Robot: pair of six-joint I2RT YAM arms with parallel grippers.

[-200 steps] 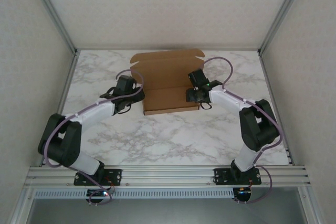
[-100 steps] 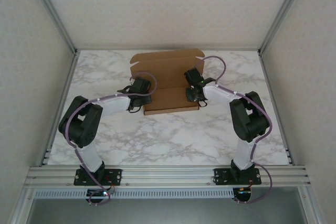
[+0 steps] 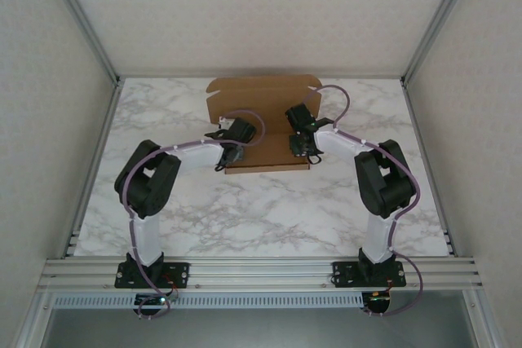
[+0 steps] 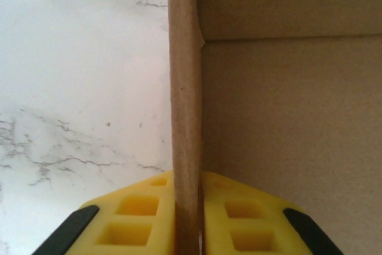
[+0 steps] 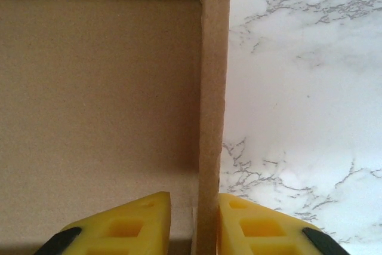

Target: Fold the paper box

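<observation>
The left arm has moved a little further in and down at the left side of the plain brown cardboard paper box [image 3: 261, 116]; the right arm has barely shifted.

From the top camera, the box lies at the middle of the far edge of the white, grey-veined marble tabletop [image 3: 245, 209], its rear flap standing up. The left gripper [image 3: 227, 139] is at the box's left side and the right gripper [image 3: 303, 146] at its right side. Pale textured walls [image 3: 49, 120] and slanted aluminium posts [image 3: 81, 18] enclose the surface; a ribbed metal rail [image 3: 261, 268] runs along the near edge.

In the left wrist view, the left gripper [image 4: 188, 216] has its yellow pads [image 4: 140, 222] pressed against both faces of the box's upright left wall [image 4: 186, 88], pinching it, with marble to the left.

In the right wrist view, the right gripper [image 5: 194, 222] straddles the box's right wall [image 5: 213, 88]. The outer yellow pad [image 5: 256, 228] touches it, and a wide gap, about as wide as the wall, shows at the inner pad, so it is not clamping.
</observation>
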